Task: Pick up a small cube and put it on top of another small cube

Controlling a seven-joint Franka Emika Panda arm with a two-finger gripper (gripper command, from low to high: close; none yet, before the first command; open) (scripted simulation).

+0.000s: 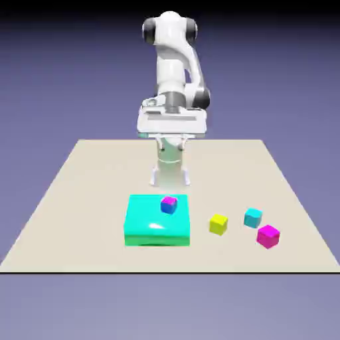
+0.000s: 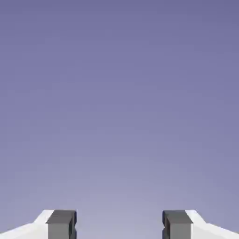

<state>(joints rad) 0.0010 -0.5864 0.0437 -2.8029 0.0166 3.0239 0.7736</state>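
Pincer [image 2: 119,224] agape, seemingly empty; cyan cube [image 1: 253,217] beside yellow cube [image 1: 218,224].

Small cyan cube [image 1: 252,217]: flat on table, untouched. Small yellow cube [image 1: 218,224]: flat on table, near cyan cube, toward exterior view's left.

One camera stands far off and high, looking down across the flat beige surface [image 1: 80,199] at the white robot arm [image 1: 174,60]. The other sits on the hand and sees only plain blue-violet wall past two grey fingertips [image 2: 61,224]. They share nothing else.
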